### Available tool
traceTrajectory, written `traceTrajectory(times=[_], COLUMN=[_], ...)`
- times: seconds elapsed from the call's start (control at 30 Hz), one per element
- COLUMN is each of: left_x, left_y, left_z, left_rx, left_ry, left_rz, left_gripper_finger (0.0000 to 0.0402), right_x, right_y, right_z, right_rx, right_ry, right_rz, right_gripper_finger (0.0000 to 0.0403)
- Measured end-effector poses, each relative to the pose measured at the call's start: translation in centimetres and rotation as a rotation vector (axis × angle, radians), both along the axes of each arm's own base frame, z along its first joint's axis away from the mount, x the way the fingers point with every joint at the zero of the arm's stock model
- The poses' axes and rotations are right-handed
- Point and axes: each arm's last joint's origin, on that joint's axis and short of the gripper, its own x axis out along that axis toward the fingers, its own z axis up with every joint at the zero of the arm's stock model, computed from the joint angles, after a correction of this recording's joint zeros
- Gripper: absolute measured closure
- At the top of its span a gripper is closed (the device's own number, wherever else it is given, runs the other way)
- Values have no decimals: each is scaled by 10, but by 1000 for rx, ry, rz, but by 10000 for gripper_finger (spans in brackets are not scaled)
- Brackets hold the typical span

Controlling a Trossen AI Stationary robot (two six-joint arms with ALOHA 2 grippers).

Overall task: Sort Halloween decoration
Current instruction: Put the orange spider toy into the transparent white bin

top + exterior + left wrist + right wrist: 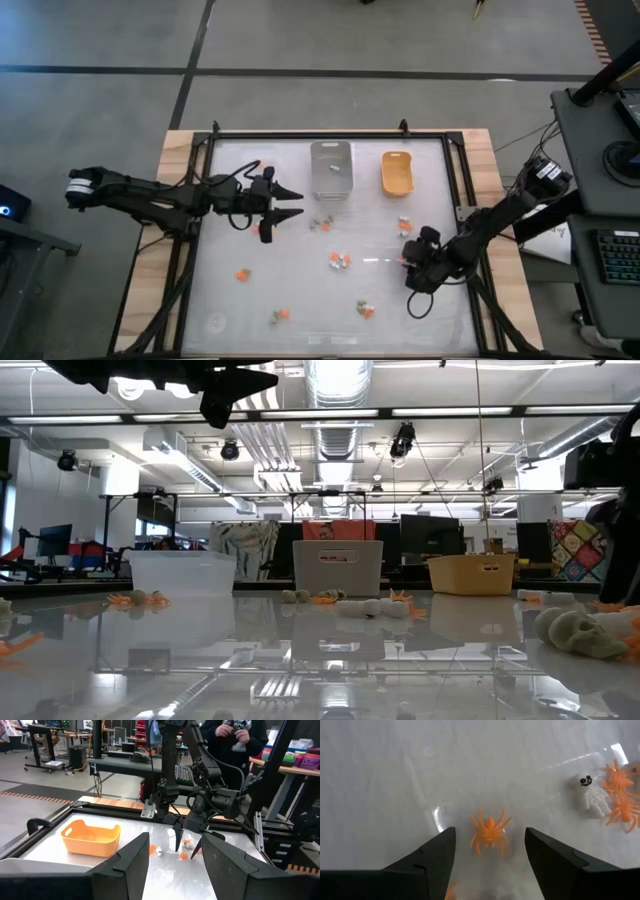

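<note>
Right pincer [490, 851] agape over orange spider [489, 833].

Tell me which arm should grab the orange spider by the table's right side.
Right. Its claw is open, low over the table, with the orange spider between its fingers. The left claw hovers far off near the grey tray.

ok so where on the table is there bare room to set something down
Bare: the stretch in front of the left gripper up to the grey tray, and the near left corner past the lone orange trinket. Crowded: the middle and right, where trinkets scatter between the orange tray and the open right gripper.
</note>
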Motion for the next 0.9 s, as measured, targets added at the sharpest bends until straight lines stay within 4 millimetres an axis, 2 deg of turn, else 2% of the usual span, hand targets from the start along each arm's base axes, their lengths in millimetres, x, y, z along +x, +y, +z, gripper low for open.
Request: traceTrajectory(times=[0.2,0.6,0.9], left_x=[0,0,0], left_y=[0,0,0], left_z=[0,-1,-1], left_rx=[0,0,0], left_ry=[-1,2,2], left_rz=[0,0,0], left_gripper_finger=[237,237,237], right_x=[3,4,4], right_y=[2,1,1], right_z=[-5,-3,-3], right_rx=[-4,2,3], right_ry=[2,-24,-26], right_rz=[-9,-29,-31], right_gripper_finger=[202,301,351])
